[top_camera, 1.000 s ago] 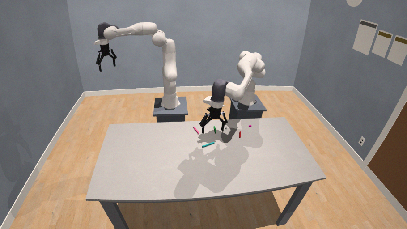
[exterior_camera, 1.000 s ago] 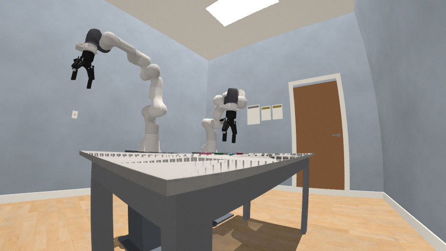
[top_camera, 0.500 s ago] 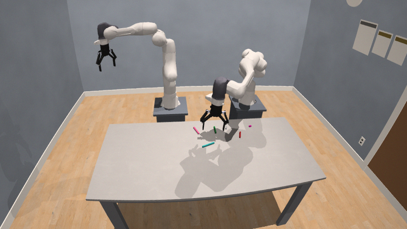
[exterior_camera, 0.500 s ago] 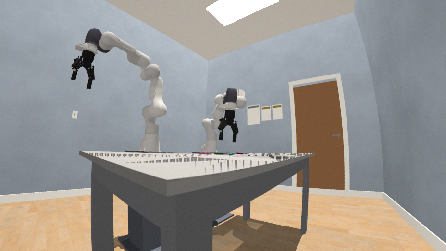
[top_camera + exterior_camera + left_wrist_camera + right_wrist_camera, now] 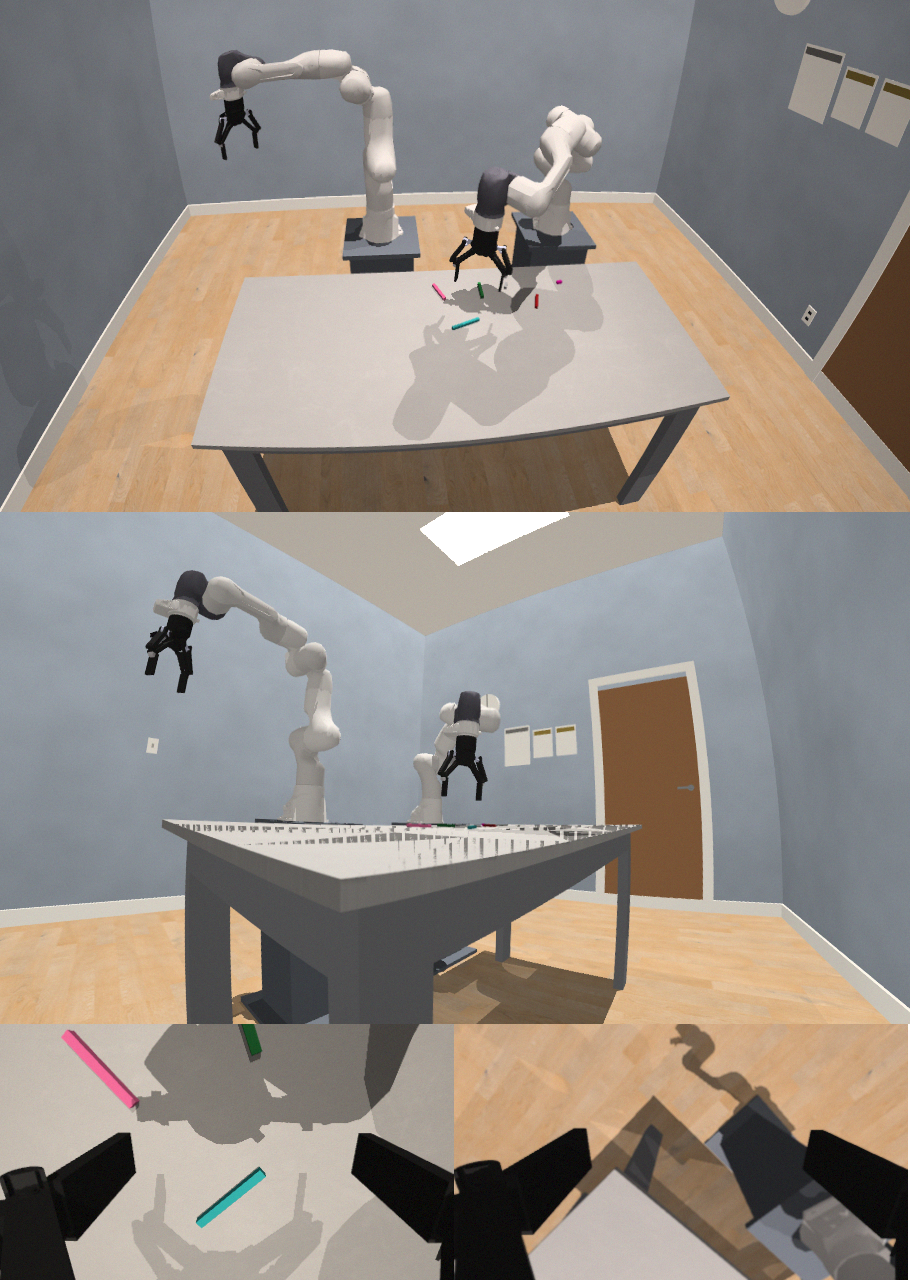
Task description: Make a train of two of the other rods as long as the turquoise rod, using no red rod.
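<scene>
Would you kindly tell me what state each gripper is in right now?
Left gripper: open, holding nothing.
Right gripper: open, holding nothing.

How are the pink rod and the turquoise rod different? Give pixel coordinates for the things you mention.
The pink rod [image 5: 439, 291] [image 5: 100, 1069] is slightly shorter by its colour; the turquoise rod [image 5: 465, 323] [image 5: 231, 1198] is longer. From above, the pink rod lies nearer the arms' bases, the turquoise rod farther from them. They also slant in different directions. Both are straight, slim, and lying flat on the table [image 5: 305, 382].
</scene>
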You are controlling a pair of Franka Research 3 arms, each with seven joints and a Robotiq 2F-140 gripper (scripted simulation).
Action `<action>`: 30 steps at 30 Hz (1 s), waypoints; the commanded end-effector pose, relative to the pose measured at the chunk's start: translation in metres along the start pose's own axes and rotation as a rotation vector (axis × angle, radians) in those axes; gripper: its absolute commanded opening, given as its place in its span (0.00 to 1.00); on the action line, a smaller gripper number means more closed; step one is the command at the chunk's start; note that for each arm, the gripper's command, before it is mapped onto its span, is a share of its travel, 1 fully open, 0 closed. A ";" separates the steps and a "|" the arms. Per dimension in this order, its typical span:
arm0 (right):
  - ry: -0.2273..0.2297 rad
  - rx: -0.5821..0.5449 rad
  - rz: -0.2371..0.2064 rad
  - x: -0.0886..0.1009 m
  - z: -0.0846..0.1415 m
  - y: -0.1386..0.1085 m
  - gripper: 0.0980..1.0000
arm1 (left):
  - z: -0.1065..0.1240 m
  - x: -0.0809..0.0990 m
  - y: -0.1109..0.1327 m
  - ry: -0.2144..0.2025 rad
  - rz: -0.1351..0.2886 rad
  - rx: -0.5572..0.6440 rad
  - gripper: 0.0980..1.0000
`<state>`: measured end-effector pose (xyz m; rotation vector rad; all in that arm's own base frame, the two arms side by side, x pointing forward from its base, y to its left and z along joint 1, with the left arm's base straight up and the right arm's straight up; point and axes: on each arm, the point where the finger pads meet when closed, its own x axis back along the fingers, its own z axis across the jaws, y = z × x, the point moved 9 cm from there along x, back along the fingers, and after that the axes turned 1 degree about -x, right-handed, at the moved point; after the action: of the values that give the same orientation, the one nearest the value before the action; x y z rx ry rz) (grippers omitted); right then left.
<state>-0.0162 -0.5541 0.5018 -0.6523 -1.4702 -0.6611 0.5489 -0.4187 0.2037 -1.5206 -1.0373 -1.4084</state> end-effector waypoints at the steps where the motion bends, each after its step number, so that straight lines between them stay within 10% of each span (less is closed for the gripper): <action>1: -0.001 0.005 0.005 0.001 0.001 -0.001 1.00 | 0.001 0.003 -0.003 -0.002 -0.012 -0.167 1.00; 30: -0.001 0.005 0.005 0.001 0.001 -0.001 1.00 | 0.001 0.008 -0.047 0.022 -0.013 -0.678 1.00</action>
<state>-0.0162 -0.5541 0.5018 -0.6523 -1.4702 -0.6611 0.5075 -0.4044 0.2117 -1.8668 -0.6816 -1.7887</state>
